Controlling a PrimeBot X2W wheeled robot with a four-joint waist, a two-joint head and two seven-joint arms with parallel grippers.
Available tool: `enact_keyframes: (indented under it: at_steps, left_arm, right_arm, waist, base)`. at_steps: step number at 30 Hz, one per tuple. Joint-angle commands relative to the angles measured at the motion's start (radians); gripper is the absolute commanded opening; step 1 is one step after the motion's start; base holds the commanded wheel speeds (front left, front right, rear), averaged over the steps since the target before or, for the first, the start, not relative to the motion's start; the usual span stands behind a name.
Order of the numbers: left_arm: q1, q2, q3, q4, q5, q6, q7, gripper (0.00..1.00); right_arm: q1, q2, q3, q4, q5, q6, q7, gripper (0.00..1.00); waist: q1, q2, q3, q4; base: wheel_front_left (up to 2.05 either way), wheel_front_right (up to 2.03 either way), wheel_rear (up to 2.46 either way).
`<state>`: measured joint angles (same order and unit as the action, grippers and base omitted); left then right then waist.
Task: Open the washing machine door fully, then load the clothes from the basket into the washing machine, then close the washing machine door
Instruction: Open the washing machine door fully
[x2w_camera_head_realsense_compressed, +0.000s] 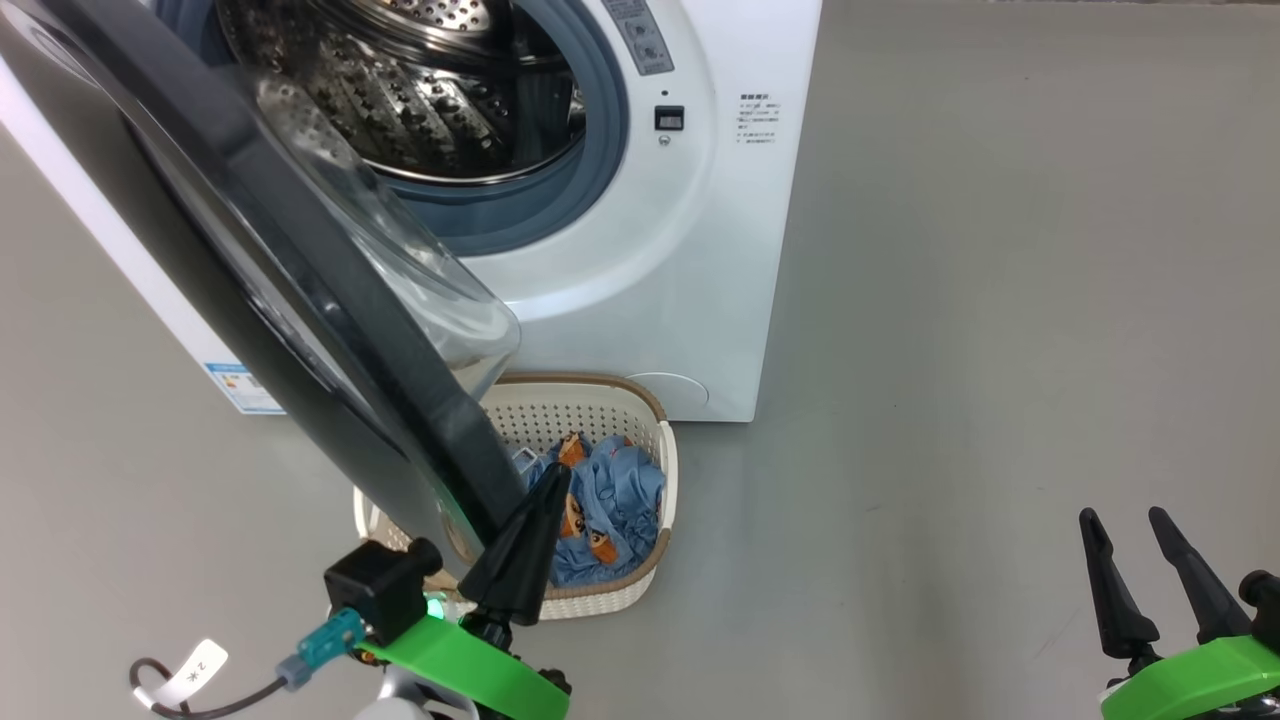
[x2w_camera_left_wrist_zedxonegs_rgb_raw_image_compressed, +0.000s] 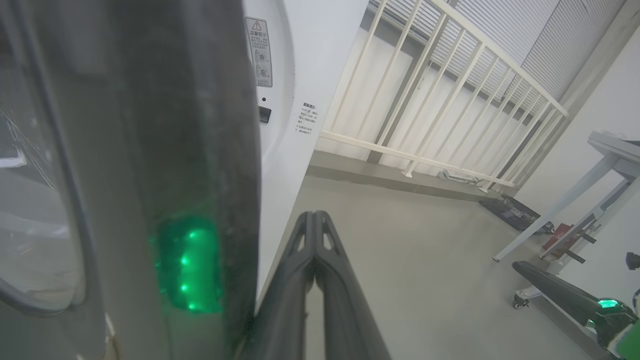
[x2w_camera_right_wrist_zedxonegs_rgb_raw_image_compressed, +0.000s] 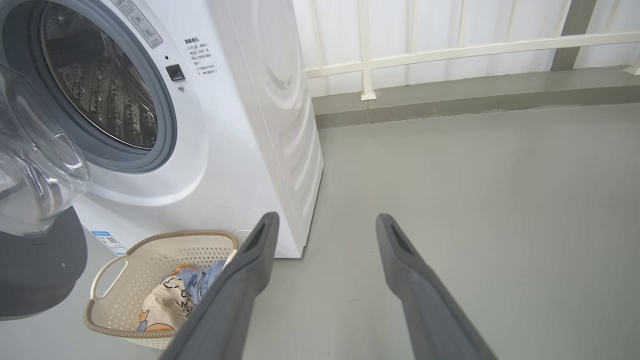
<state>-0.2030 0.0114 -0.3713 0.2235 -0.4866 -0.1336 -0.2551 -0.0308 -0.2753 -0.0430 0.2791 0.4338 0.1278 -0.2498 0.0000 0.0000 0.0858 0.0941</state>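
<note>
As the clothes lie unloaded, we enter the step in hand as the first: opening the door fully.

1. Washing machine (x2w_camera_head_realsense_compressed: 650, 290): white front-loader on the grey floor, mouth facing us; we see no clothes in the part of the steel drum on view.
2. Washing machine door (x2w_camera_head_realsense_compressed: 330, 330): swung out on its left hinge and seen nearly edge-on. Its black rim runs as a slanted band from the head view's upper left down to its lower middle. The bulging glass points right, across the mouth. We judge it short of fully open, since its lower edge overhangs the basket's left part.
3. Basket (x2w_camera_head_realsense_compressed: 655, 450): on the floor, just in front of the machine's base. Its long axis runs left to right, with the door covering part of it.
4. Clothes (x2w_camera_head_realsense_compressed: 615, 500): blue and cream bundle heaped inside the basket, untouched.
5. Left gripper (x2w_camera_head_realsense_compressed: 560, 478): fingers clenched together on nothing, pointing toward the machine, just beside the door's free edge on its glass side. We cannot tell whether they touch.
6. Right gripper (x2w_camera_head_realsense_compressed: 1124, 515): jaws released wide, empty, well apart to the right.

Next move, in our judgement: press the rim leftward to clear the basket.
</note>
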Motion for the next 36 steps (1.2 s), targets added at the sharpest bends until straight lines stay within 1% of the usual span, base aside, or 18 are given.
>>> enact_keyframes:
  at_steps: [1,22,36]
  left_arm:
    - [-0.007,0.039,0.083,-0.017,0.009,0.016,-0.007,0.00]
    - [0.027,0.039,0.103,-0.046,0.017,0.027,-0.007,0.00]
    - [0.080,0.039,0.119,-0.111,0.051,0.046,-0.007,0.00]
  right_arm:
    - [0.000,-0.017,0.018,-0.027,-0.002,0.003,-0.012,1.00]
    - [0.000,-0.019,0.019,-0.031,0.000,0.003,-0.012,1.00]
    - [-0.003,-0.022,0.020,-0.036,-0.003,0.003,-0.012,1.00]
  waist:
    - [0.0000,0.0000,0.002,0.005]
    - [0.0000,0.0000,0.002,0.022]
    - [0.0000,0.0000,0.013,0.046]
  base:
    - [0.00,0.00,0.00]
    - [0.00,0.00,0.00]
    - [0.00,0.00,0.00]
